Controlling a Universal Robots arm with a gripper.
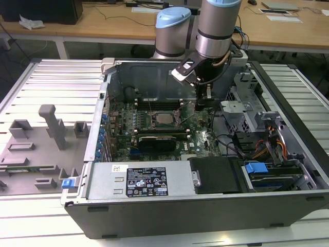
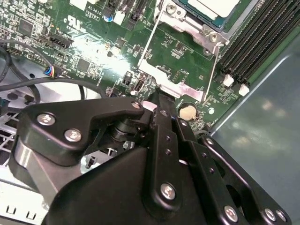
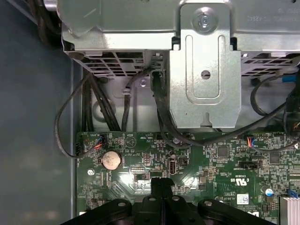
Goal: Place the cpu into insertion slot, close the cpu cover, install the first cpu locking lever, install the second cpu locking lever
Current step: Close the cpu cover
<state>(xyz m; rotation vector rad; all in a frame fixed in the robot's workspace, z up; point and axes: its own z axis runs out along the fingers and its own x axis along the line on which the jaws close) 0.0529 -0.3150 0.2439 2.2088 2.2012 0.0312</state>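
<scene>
Silvery-beige metal: the small square cpu sits in the dark-framed insertion slot — the black two-fingered gripper, pinched together on nothing, noses the raised windowed silver cpu cover — seemingly placed to push, not grasp.

surface: ribbed silvery metal table.
middle of table: open computer case, lying flat, its inside facing up.
exterior view's left of the case: grey fixture plate flat on the table, just beside the case wall, with raised blocks and an upright post.
</scene>
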